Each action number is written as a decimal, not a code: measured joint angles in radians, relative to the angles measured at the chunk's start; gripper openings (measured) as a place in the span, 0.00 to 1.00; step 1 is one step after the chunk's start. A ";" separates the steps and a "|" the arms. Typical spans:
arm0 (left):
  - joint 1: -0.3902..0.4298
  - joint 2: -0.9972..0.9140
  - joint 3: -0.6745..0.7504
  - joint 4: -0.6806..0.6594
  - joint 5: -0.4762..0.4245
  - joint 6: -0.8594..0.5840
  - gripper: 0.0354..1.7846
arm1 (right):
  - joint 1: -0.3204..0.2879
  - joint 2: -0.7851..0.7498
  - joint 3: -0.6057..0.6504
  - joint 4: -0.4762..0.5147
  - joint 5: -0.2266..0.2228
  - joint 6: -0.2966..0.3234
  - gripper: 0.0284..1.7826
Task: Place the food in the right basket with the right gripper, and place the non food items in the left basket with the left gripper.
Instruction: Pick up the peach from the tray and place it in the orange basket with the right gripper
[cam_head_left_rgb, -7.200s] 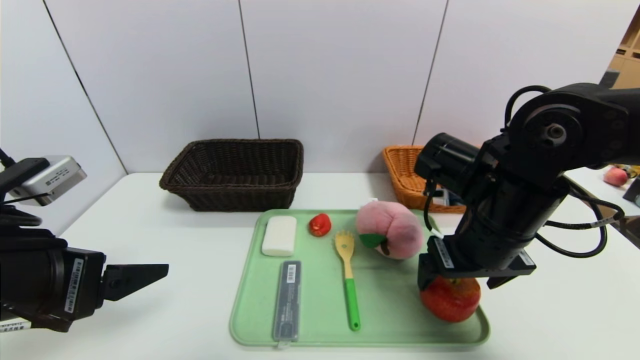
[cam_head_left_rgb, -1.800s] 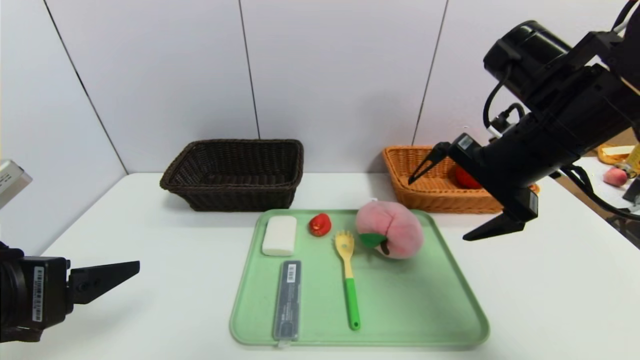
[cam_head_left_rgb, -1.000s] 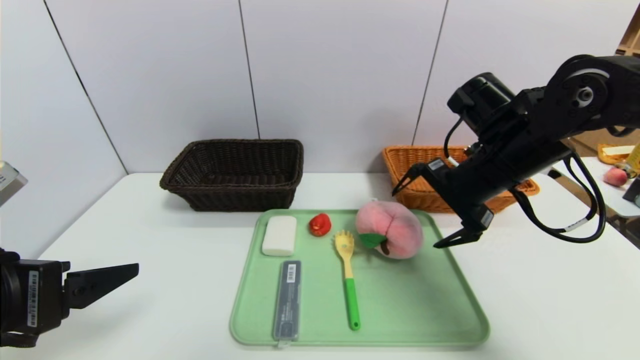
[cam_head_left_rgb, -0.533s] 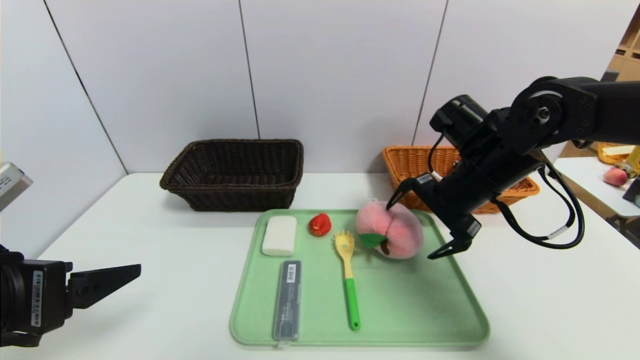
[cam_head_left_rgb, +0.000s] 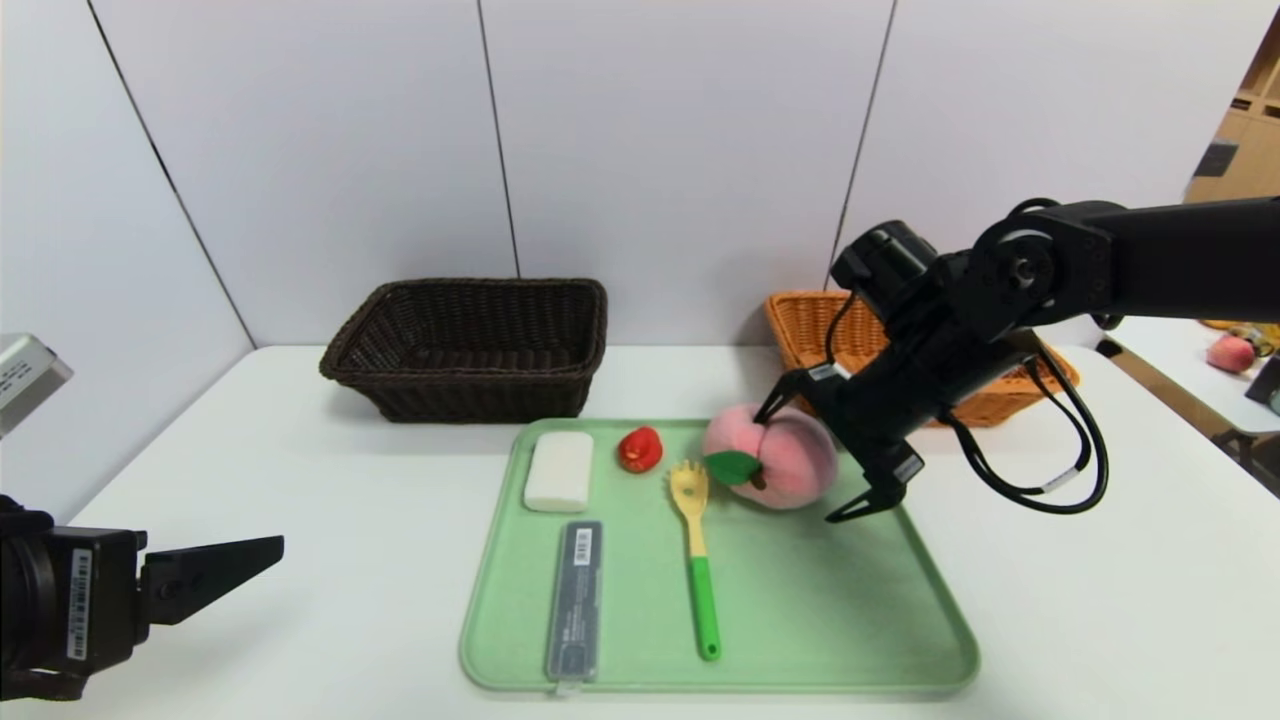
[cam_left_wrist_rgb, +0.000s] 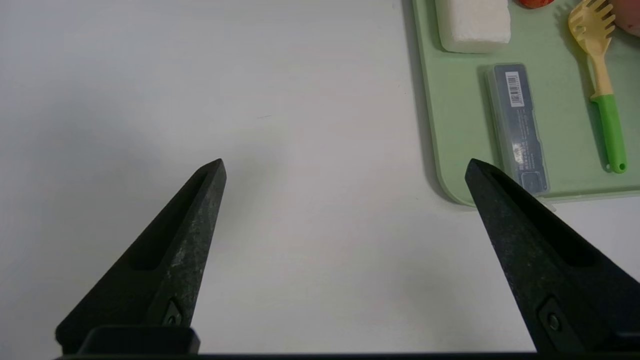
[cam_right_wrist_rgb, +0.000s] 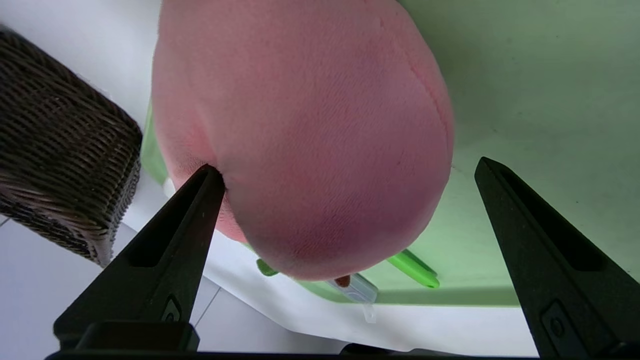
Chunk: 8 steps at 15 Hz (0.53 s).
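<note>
A green tray (cam_head_left_rgb: 900, 640) sits at the middle of a white table. On it lie a plush peach (cam_head_left_rgb: 775, 458), a small red fruit (cam_head_left_rgb: 640, 449), a white block (cam_head_left_rgb: 559, 471), a grey case (cam_head_left_rgb: 575, 598) and a fork (cam_head_left_rgb: 697, 555).

The right gripper (cam_head_left_rgb: 800, 460) reaches over the tray's far right part, its jaws spread wide around the peach, one tip touching the plush and the other apart from it; nothing is grasped yet. The left gripper (cam_head_left_rgb: 215, 570) hangs well left of the tray, jaws apart and empty.

Progress looks early: the dark basket (cam_head_left_rgb: 470, 345), behind the tray to the left, appears empty, and all three non-food items remain on the tray. The arm hides most of the orange basket (cam_head_left_rgb: 815, 340), behind the tray to the right, so its contents cannot be told.

The right wrist view shows one jaw tip pressing into the peach. The left wrist view shows the case's barcode label and its end just short of the tray's near edge.
</note>
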 joint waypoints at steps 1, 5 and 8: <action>0.000 0.000 0.001 0.000 0.000 0.000 0.94 | 0.001 0.003 0.004 -0.011 -0.005 0.011 0.95; 0.000 -0.001 0.005 0.000 0.000 0.000 0.94 | 0.022 0.008 0.033 -0.086 -0.062 0.031 0.95; 0.000 -0.002 0.006 0.000 -0.003 0.000 0.94 | 0.031 0.011 0.039 -0.095 -0.062 0.034 0.95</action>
